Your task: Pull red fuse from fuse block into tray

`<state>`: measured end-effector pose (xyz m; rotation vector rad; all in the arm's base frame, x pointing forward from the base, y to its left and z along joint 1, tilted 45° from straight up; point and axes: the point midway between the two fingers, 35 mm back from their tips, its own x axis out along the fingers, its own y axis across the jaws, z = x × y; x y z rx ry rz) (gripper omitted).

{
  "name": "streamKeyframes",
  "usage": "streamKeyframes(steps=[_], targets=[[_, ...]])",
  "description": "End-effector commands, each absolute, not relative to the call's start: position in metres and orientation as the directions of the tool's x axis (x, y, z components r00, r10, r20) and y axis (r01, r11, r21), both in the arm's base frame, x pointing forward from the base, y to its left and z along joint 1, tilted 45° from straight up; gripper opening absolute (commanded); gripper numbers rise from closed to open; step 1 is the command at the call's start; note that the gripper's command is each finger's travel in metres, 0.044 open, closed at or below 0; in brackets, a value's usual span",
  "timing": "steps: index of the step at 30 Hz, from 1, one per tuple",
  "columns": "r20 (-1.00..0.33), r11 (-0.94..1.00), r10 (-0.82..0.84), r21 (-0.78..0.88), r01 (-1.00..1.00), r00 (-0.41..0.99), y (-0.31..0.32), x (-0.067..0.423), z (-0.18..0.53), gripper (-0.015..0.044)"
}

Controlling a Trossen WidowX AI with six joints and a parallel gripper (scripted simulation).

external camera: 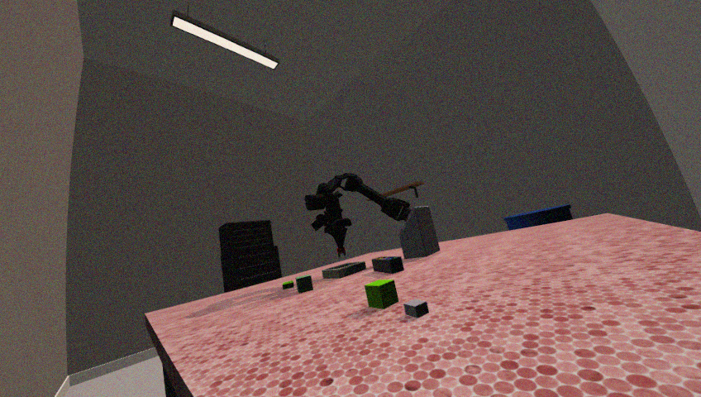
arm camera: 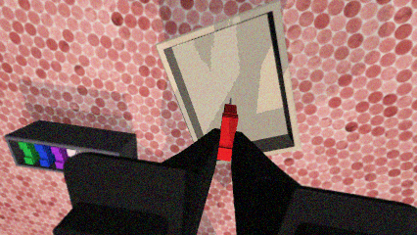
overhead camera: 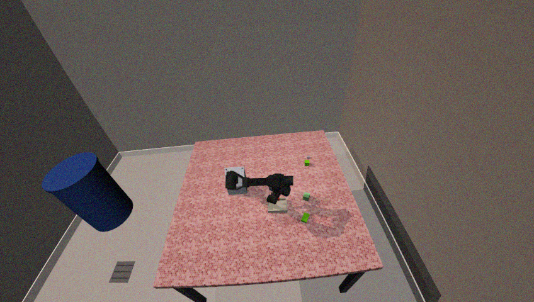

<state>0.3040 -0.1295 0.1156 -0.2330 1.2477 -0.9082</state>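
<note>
The robot is one slim arm [overhead camera: 258,182], black or very dark grey on all its links, with a matte surface. It grows from a light grey base block [external camera: 419,233] with sloped sides. The joints are thick and blocky; the link between them is thin and straight. The end effector [arm camera: 225,147] has two black fingers, wide at the root and narrowing to pointed tips, with flat faceted faces. A broad black housing [arm camera: 122,191] sits behind them. No markings, screws or cables can be made out.
</note>
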Motion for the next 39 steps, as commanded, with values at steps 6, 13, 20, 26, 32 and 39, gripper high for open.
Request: streamKeyframes(steps=[6,13,20,26,32,39], targets=[[-0.711,0.642,-0.703,-0.614,0.459,0.032,-0.139,0.304,0.111,0.0],[-0.71,0.642,-0.703,-0.614,0.459,0.032,-0.147,0.305,0.103,0.0],[-0.71,0.641,-0.704,-0.615,0.459,0.032,-0.155,0.305,0.096,0.0],[-0.709,0.641,-0.705,-0.616,0.459,0.032,-0.16,0.304,0.091,0.0],[-0.706,0.635,-0.708,-0.615,0.466,0.033,-0.159,0.305,0.094,0.0105],[-0.706,0.635,-0.708,-0.615,0.466,0.033,-0.159,0.305,0.094,0.0289]])
